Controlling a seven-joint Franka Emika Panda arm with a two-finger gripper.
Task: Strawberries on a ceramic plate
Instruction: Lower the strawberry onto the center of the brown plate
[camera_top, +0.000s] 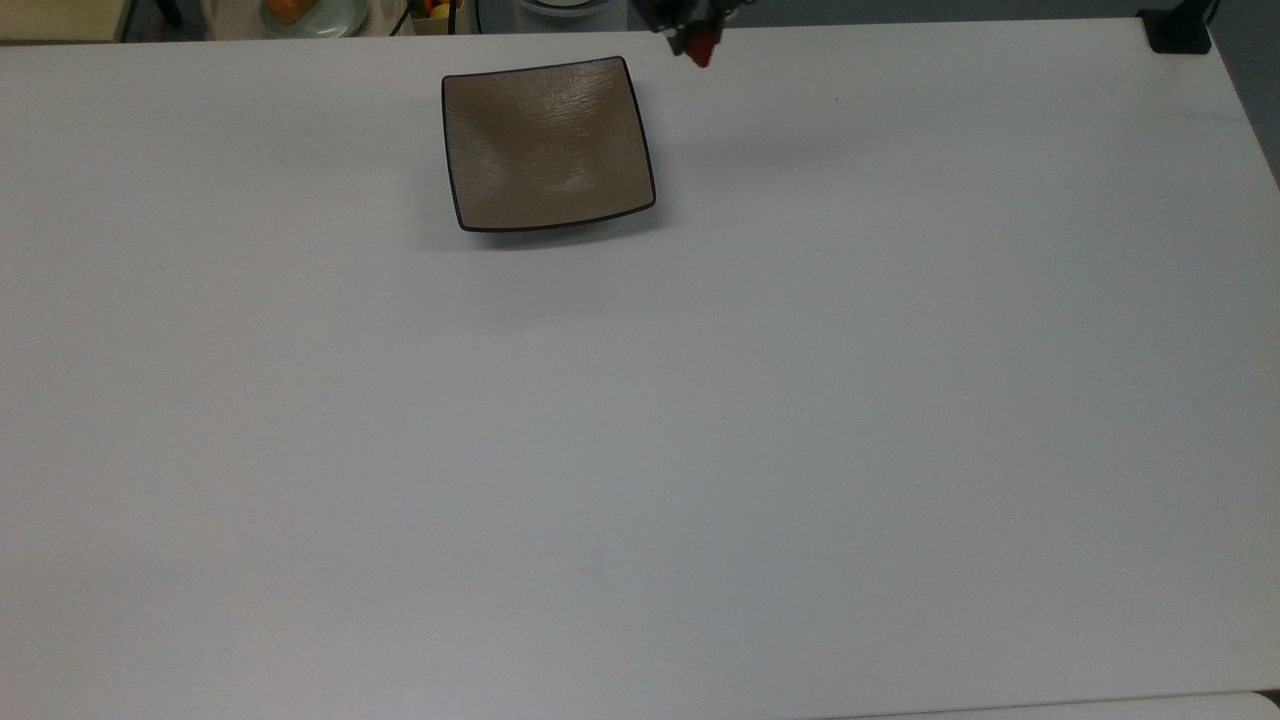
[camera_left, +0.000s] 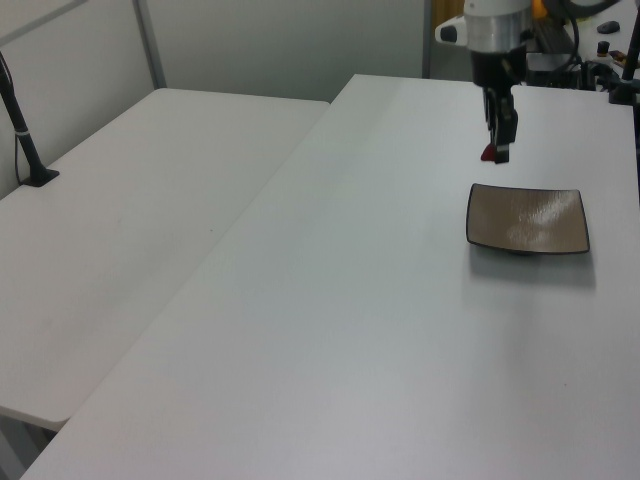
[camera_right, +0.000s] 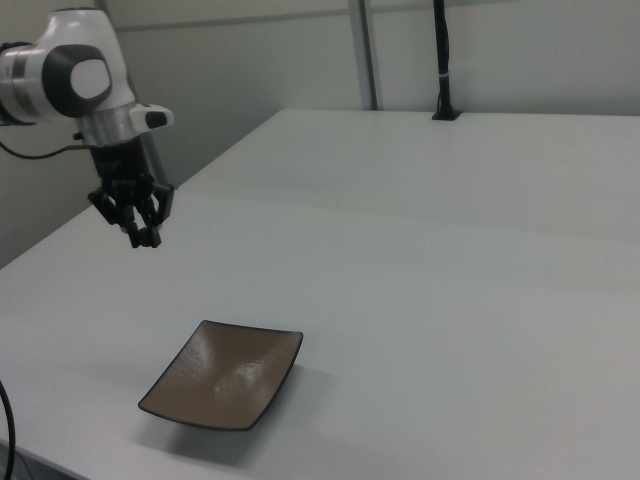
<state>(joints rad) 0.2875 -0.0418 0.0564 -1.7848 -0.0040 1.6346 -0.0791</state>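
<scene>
strawberry (camera_top: 702, 47): tiny, likely light and squashable, best pinched gently across its body | jaws clamped on it, gripper (camera_left: 497, 146) aloft | ceramic plate (camera_top: 548, 142) empty, near, toward the top view's left | white bench (camera_top: 700, 420)

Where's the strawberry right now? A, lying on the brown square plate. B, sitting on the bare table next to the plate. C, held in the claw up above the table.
C: the strawberry hangs pinched in the claw above the table, while the ceramic plate holds nothing.
</scene>
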